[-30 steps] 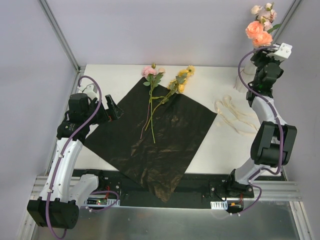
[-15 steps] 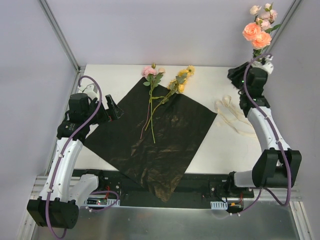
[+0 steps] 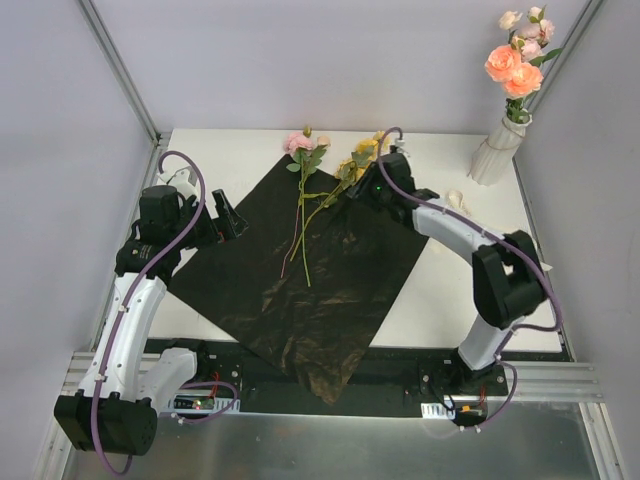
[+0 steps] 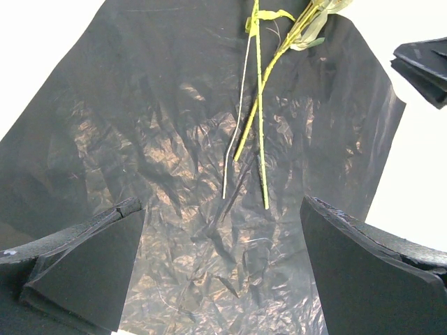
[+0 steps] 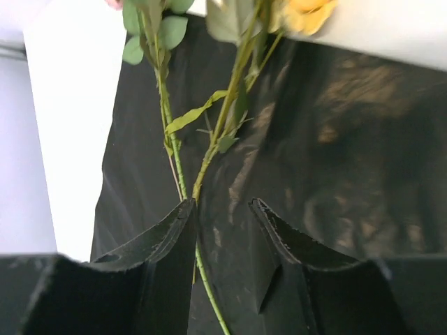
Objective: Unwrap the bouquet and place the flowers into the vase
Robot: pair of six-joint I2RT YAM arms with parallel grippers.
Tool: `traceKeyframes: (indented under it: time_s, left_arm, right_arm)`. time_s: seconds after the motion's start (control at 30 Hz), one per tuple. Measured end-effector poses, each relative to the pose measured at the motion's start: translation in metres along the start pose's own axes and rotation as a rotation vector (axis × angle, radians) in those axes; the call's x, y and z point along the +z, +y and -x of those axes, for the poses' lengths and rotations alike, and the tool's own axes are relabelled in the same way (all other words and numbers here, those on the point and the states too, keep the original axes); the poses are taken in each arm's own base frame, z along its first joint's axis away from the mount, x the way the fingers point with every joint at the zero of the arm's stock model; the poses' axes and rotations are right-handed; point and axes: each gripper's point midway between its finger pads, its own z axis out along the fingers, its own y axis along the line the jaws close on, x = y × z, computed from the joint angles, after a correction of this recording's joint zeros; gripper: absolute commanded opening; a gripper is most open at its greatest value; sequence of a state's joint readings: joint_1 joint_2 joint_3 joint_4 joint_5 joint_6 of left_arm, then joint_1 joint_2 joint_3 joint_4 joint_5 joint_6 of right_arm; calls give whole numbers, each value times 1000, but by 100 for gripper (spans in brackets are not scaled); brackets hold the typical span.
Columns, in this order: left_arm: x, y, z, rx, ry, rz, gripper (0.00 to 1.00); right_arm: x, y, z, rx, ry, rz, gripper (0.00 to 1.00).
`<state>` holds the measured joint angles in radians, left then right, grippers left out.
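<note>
My right pincer [image 5: 222, 204] stands narrow, holding nothing; the yellow flower stem [image 5: 207, 159] lies under its tips on the black sheet [image 5: 335, 153].

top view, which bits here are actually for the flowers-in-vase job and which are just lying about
For the job: vase, peach and pink flowers in it, pink flower, yellow flower.
Lying about: black sheet, cream ribbon, mostly behind the right arm.

Bright even light, soft shadows — sheen on black sheet [image 4: 174, 139]; right wrist view blurred.
</note>
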<state>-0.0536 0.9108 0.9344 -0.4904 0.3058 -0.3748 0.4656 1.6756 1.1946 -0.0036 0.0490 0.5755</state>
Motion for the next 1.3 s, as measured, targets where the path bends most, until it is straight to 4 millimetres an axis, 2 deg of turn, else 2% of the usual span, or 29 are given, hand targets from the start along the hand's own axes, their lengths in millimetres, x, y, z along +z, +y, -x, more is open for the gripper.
traceKeyframes:
  time_s: [0.13,0.33,0.53,0.6,0.73,0.97,1.3]
  left_arm:
    - [0,0,0,0,0,0,99]
    - [0,0,0,0,0,-1,99]
    - [0,0,0,0,0,-1,99]
    - [0,0,0,0,0,-1,99]
    - [0,0,0,0,0,-1,99]
    - [0,0,0,-1,1,-3,99]
    - [0,-1,-1,0,3,-7,99]
  right_arm:
    - [28,23,-31,-31,65,5,39]
    - [69,53,-49,-65,95,12,33]
    - [112,72,-68,-102,109,-7,31]
    - [121,75,-76,-111,116,-12,30]
    - [131,79,-92,-132,131,-20,30]
    - [136,81,-111,-170,119,-58,29]
    - [148,75,-115,-195,113,-98,28]
